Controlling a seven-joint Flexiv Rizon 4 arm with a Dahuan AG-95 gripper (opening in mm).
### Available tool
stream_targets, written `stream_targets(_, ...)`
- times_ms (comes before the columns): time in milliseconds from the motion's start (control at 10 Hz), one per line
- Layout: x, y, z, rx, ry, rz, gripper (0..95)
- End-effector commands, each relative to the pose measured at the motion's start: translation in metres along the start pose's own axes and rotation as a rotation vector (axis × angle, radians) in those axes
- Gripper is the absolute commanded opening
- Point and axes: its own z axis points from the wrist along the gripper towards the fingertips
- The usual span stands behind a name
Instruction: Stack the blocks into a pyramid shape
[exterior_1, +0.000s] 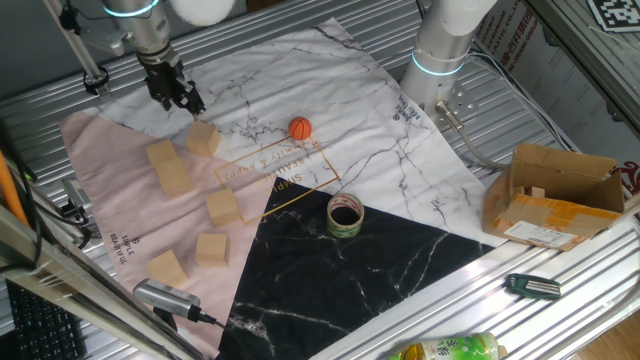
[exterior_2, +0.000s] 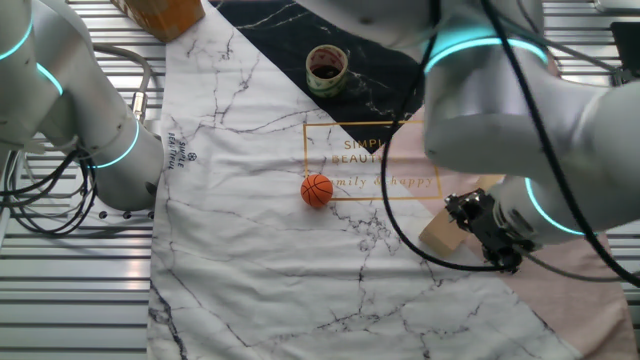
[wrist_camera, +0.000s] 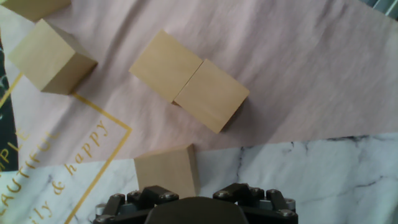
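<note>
Nearest the hand camera, right under the gripper housing, sits a single wooden block, its top face showing at the lower edge of the picture and lying slightly to the left of the housing's middle. From one fixed view the gripper hangs just above and behind that same block, near the back corner of the pink part of the cloth; its fingers are spread apart with nothing between them. Just ahead along the fingers' line, in the hand view, two blocks lie side by side and touching, forming a short bar whose long axis runs on a slant from upper left to lower right. A fourth block stands apart to the left of that pair, by the gold printed frame. The remaining blocks lie farther down the pink cloth, well apart from one another. No block is yet set on another. My judgement is that the near single block is the likely next pick, and that it would belong beside the touching pair to lengthen the base row.
</note>
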Motion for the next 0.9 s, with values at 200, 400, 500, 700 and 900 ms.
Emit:
stream_targets(200, 0.0, -0.001, 0.0, 0.021, 0.016, -0.007, 76.0)
stream_targets(400, 0.0, -0.001, 0.0, 0.021, 0.014, -0.007, 76.0)
stream_targets(500, 0.0, 0.0, 0.0, 0.022, 0.011, -0.006, 76.0)
stream_targets(700, 0.001, 0.01, 0.002, 0.03, 0.013, -0.002, 76.0)
stream_targets(900, 0.002, 0.017, 0.009, 0.034, 0.011, 0.004, 76.0)
